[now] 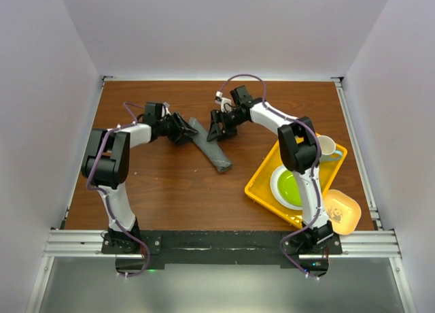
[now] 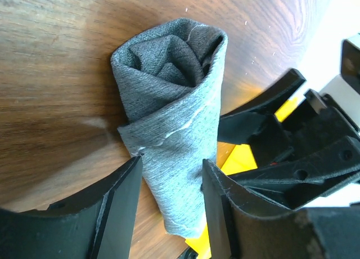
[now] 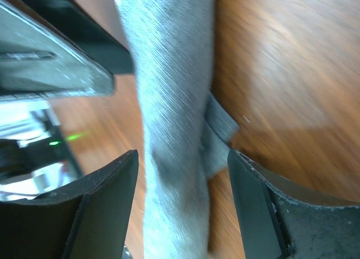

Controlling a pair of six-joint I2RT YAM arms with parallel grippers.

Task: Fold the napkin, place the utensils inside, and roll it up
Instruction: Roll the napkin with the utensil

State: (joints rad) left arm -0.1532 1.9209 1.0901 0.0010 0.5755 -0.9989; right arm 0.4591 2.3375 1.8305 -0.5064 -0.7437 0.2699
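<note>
One rolled napkin point(image 1: 212, 150) lies mid-table point(image 1: 156, 184), its long axis running 11 to 5 o'clock and its open end toward 11. The left gripper point(image 2: 171, 169) seems to pinch it near that end. The right gripper point(image 3: 181, 160) straddles it, jaws spread. Folds hide whatever is inside.

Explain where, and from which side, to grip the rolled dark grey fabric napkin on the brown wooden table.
Probably the middle of the rolled napkin, coming from above and closing across its narrow width. It lies flat on the table as a long slim tube, and its end shows open spiral layers that might loosen if pinched.
</note>
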